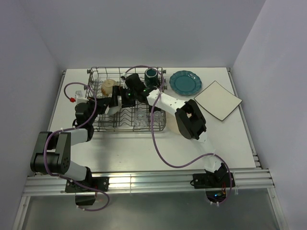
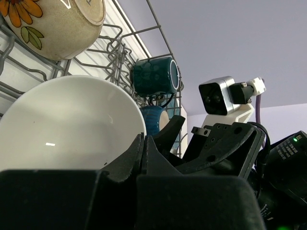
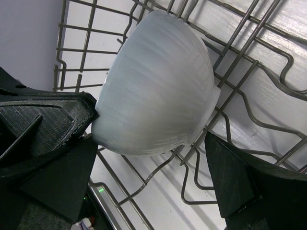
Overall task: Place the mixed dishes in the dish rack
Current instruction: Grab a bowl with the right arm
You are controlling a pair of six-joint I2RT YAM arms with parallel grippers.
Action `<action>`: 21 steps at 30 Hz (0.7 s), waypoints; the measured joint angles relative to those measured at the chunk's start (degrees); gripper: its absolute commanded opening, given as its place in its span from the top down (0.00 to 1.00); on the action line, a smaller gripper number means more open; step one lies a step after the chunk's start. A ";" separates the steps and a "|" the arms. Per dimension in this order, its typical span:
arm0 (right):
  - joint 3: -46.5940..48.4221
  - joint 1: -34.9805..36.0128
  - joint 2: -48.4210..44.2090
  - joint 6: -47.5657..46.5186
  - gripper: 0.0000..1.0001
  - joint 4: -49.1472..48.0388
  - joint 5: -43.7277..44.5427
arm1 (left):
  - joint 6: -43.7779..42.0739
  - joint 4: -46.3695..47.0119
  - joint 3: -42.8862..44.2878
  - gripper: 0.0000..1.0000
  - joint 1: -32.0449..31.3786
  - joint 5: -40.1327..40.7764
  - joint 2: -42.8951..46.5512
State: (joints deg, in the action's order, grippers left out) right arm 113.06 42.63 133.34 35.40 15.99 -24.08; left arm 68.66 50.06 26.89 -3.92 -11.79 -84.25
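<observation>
The dish rack (image 1: pixel 98 125) stands at the middle left of the table, with both arms reaching into it. A white bowl (image 3: pixel 158 86) leans tilted on the rack's tines (image 3: pixel 230 96). My right gripper (image 3: pixel 151 141) is open and straddles this bowl, one finger on each side. My left gripper (image 2: pixel 143 143) is shut with its tips at the white bowl's (image 2: pixel 67 124) rim, and nothing shows between the fingers. A floral cream bowl (image 2: pixel 57 24) and a teal mug (image 2: pixel 156 75) sit in the rack. A teal scalloped plate (image 1: pixel 185 82) and a white square plate (image 1: pixel 218 100) lie on the table to the right.
Small clear glasses (image 1: pixel 140 118) stand at the rack's near side. A second blue mug (image 2: pixel 152 119) sits below the teal one. The right arm's wrist camera (image 2: pixel 218 96) hangs close to my left gripper. Purple cables (image 1: pixel 158 143) loop over the table. Walls close in on three sides.
</observation>
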 measured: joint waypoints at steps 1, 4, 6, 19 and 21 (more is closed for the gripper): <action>0.00 0.04 0.00 0.22 0.00 -0.09 0.24 | 0.02 0.11 0.00 1.00 0.02 0.11 0.00; 0.02 0.15 0.13 1.01 0.00 -0.33 0.98 | 0.07 0.24 0.00 1.00 0.13 0.20 0.00; 0.09 0.26 0.39 1.46 0.00 -0.46 1.38 | 0.07 0.22 0.00 1.00 0.15 0.33 0.00; -0.72 0.74 1.88 5.70 0.02 -3.67 7.50 | 2.36 4.39 0.02 1.00 0.09 0.09 0.00; -0.72 0.76 1.88 6.05 0.02 -4.33 8.07 | 2.58 4.98 0.02 1.00 0.09 0.04 0.00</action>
State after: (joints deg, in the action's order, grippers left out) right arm 112.33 43.40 135.22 41.45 11.66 -16.01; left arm 71.24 55.05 26.92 -3.84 -11.75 -84.25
